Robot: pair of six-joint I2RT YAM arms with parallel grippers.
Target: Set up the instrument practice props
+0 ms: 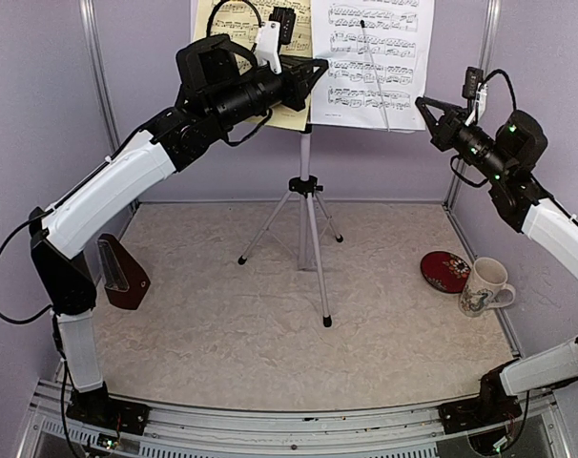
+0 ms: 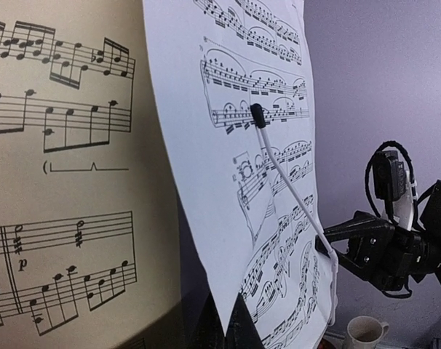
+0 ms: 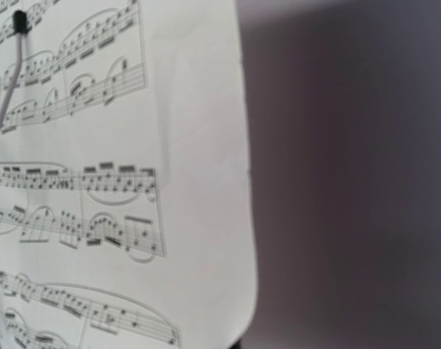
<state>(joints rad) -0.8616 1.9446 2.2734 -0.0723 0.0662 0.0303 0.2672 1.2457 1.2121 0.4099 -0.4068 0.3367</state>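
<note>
The white tripod music stand (image 1: 305,205) stands mid-table. Its desk carries a yellow sheet (image 1: 222,24) on the left and a white sheet (image 1: 370,57) on the right. A thin white retaining wire (image 2: 279,171) with a black tip lies across the white sheet. My left gripper (image 1: 322,65) is shut, and in the left wrist view the white sheet's (image 2: 228,131) left edge runs down into the seam between its dark fingers (image 2: 253,333). My right gripper (image 1: 422,101) is shut with its tips at the white sheet's right edge; a pinch does not show. The brown metronome (image 1: 122,272) stands at the left wall.
A red round dish (image 1: 444,270) and a floral white mug (image 1: 485,286) sit at the right side of the table. Purple walls close in the back and both sides. The stand's legs (image 1: 319,277) spread over the table's middle.
</note>
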